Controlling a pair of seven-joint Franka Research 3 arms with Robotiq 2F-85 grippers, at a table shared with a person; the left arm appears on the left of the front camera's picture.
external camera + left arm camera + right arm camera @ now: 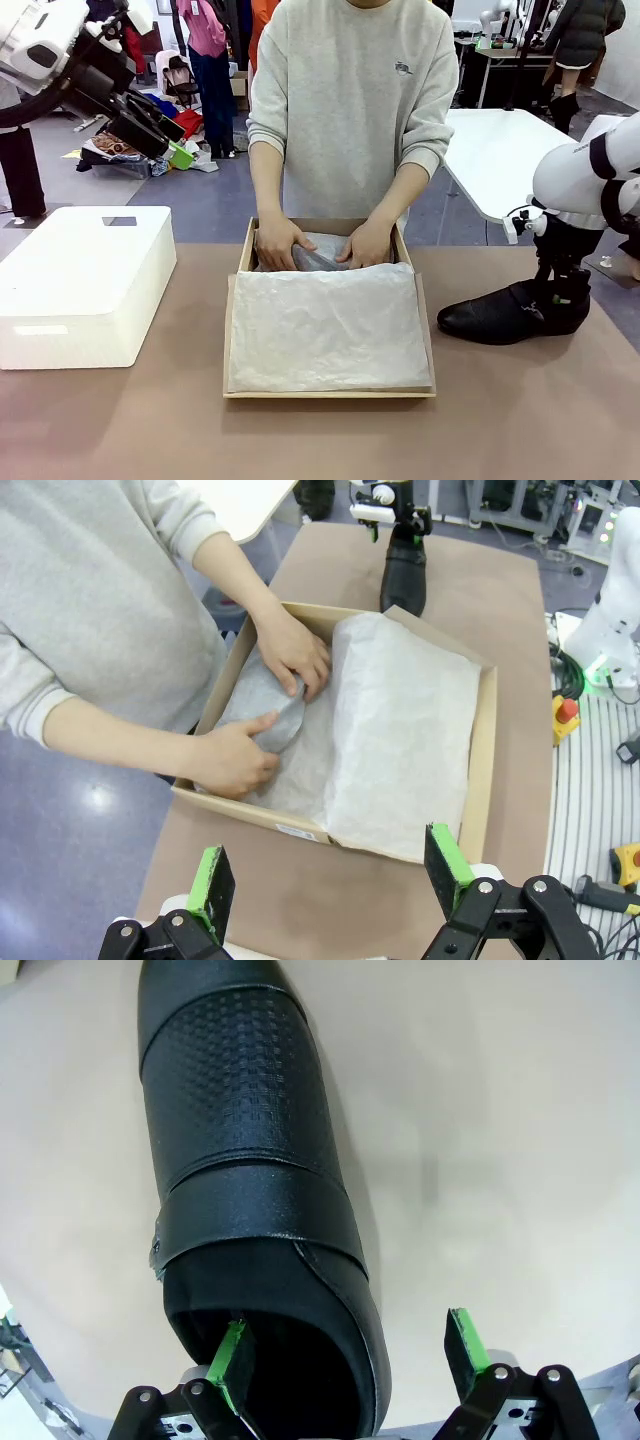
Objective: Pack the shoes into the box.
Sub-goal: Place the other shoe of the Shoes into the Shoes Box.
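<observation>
Between the spread fingers of the right gripper (345, 1345) sits the heel wall of a shiny black leather shoe (240, 1130), on the tan table (500, 1110) beside the brown cardboard box (330, 394). It looks stiff and slippery, so pinch that wall firmly.

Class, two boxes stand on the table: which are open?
The brown cardboard shoebox, lined with white tissue paper; the white plastic box beside it is open too.

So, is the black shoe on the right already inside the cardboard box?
Out. The shoe stands upright on the table, beside the box and apart from it; the open right gripper straddles its heel rim.
</observation>
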